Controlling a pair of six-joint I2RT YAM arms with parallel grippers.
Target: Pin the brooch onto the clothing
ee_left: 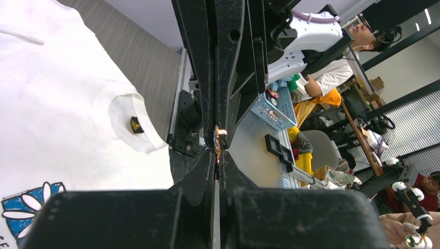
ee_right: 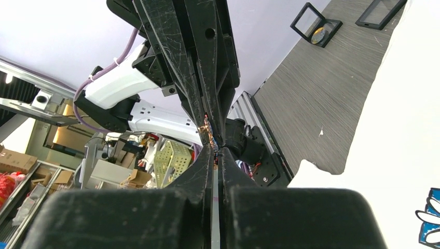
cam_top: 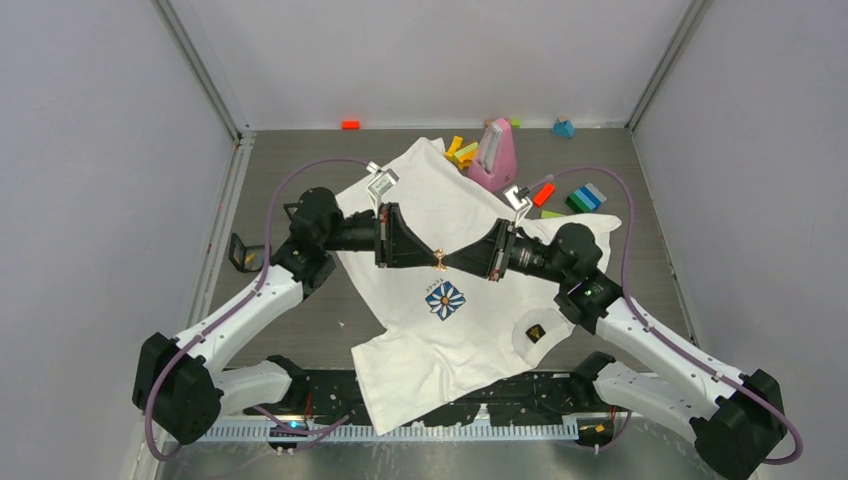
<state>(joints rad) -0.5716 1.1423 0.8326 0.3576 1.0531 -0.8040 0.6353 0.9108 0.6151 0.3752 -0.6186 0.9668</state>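
The clothing, a white T-shirt (cam_top: 440, 200), lies spread on the table. Its blue-and-white daisy print (cam_top: 445, 300) faces up and its black neck label (cam_top: 535, 332) sits at the near right. Above the shirt's middle, both arms meet tip to tip at a small gold brooch (cam_top: 439, 258). My left gripper (cam_top: 432, 259) is shut on one side of the brooch (ee_left: 220, 140). My right gripper (cam_top: 447, 260) is shut on the other side of the brooch (ee_right: 207, 129). Most of the brooch is hidden between the fingertips. It hangs well above the cloth.
A pink stand (cam_top: 497, 152) and several coloured blocks (cam_top: 583, 197) sit at the back right, beside the shirt. A red block (cam_top: 350, 124) lies by the back wall. A small black frame case (cam_top: 243, 252) stands left of the left arm.
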